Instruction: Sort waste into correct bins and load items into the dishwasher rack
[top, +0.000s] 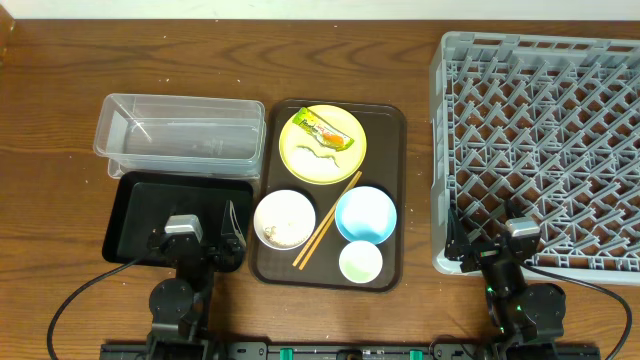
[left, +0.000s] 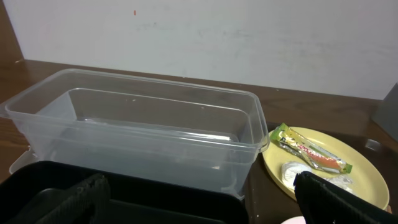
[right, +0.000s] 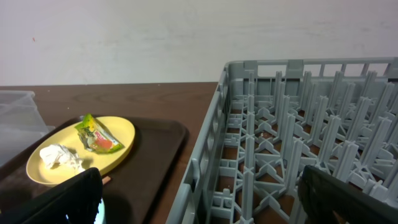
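Observation:
A yellow plate on the dark brown tray holds a green-and-orange wrapper and a white crumpled scrap. A white bowl with pale crumbs, wooden chopsticks, a light blue bowl and a pale green cup lie in front of it. The clear tub and black tray are at left. The grey rack is at right. My left gripper is open over the black tray's near edge. My right gripper is open at the rack's near left corner. Plate, wrapper and tub show in the left wrist view; plate, wrapper, scrap and rack in the right wrist view.
A white wall runs behind the brown wooden table. Black cables trail from both grippers toward the table's near edge.

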